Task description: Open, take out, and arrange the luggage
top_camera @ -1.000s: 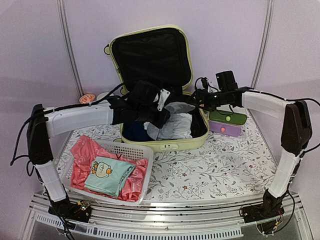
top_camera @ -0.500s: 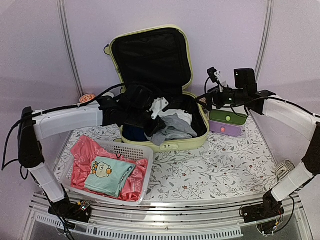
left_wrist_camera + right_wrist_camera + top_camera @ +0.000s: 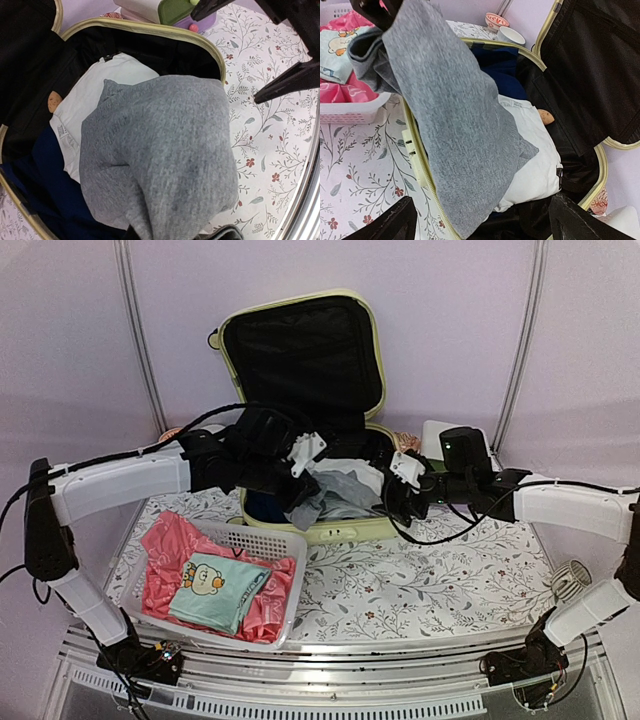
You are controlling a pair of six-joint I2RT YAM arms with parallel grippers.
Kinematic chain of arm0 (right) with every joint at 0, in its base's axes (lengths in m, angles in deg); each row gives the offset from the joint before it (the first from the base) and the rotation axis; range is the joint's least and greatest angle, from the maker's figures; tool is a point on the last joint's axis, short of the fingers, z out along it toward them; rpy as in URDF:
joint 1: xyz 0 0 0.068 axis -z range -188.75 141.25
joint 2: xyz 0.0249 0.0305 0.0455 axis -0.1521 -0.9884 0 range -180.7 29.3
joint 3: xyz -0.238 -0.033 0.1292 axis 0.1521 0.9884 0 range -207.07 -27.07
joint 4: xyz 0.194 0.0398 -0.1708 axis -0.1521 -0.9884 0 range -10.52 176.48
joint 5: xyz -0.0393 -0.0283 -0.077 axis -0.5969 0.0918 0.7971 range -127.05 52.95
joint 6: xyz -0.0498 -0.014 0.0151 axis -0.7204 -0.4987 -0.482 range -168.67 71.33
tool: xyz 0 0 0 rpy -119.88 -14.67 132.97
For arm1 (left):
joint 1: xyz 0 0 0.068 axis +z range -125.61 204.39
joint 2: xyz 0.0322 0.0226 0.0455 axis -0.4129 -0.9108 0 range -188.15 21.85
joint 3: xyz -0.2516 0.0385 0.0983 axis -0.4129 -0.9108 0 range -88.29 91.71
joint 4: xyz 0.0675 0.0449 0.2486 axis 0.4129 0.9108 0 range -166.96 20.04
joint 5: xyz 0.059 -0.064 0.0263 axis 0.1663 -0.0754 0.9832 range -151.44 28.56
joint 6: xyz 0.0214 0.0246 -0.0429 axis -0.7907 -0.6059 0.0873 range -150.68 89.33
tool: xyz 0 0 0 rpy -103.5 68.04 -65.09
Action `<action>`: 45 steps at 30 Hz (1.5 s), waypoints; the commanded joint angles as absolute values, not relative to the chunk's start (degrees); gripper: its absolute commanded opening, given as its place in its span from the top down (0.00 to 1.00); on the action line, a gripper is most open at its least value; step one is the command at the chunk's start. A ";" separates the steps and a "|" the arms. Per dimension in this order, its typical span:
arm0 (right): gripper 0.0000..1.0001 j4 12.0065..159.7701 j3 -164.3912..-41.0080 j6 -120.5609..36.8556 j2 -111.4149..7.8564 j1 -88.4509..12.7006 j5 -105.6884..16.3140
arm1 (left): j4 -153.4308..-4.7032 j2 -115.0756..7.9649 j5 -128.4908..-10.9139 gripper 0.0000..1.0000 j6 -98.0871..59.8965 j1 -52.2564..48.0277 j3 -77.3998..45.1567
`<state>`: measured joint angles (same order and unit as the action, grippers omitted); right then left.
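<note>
Two arms are working over the large pale yellow-green hard-shell suitcase (image 3: pixel 345 532). It stands at the back centre of the floral-print table cover (image 3: pixel 430 580), lid raised, black lining showing.

Top view: the left gripper (image 3: pixel 298 498) is over the open lower half, pinched shut on a grey knit garment (image 3: pixel 345 498). Compared with a second ago, the garment has come up off the heap and now drapes from the fingers. The right gripper (image 3: pixel 392 498) has moved most. It was at the case's right rim, then moved forward, and is now low at the front right corner, pointed at the drape. The white slatted plastic basket (image 3: pixel 285 540) at front left holds a pink cloth (image 3: pixel 165 545) and a folded teal top with a cartoon bear (image 3: pixel 215 590).

Left wrist view: the grey knit hangs across most of the frame, covering part of a white garment (image 3: pixel 85 100). Dark blue fabric (image 3: pixel 40 200) lies lower, by the near rim. This arm's own fingers are almost out of frame.

Right wrist view: its own fingers sit at the two bottom corners, jaws wide, nothing between them. The grey knit hangs from the left arm's black fingers (image 3: pixel 370 9) at top left, over the case's front rim.

Judgement: opening is done and unpacking is partway, with the white and blue pieces still inside. The right arm's approach with wide jaws suggests a second hold on the grey piece; not certain.
</note>
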<state>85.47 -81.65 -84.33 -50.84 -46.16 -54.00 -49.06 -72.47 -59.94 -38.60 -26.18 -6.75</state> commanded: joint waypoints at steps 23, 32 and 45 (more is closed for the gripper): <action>0.96 84.79 -91.07 -97.90 -61.72 -50.67 -40.72 | -50.14 -66.63 -57.66 1.00 -40.47 -23.27 -8.77; 0.99 64.37 -108.42 -93.48 -61.16 -51.30 -43.84 | -52.05 -61.40 -55.55 0.95 -52.62 -21.27 -13.38; 0.99 48.36 -118.18 -90.29 -57.21 -60.41 -45.88 | -60.61 -41.73 -58.27 1.00 -71.43 -18.94 -27.68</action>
<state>53.51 -113.21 -92.89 -59.67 -58.20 -44.16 -56.65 -48.45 -57.56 -63.12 -19.91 -24.59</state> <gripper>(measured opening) 0.039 0.073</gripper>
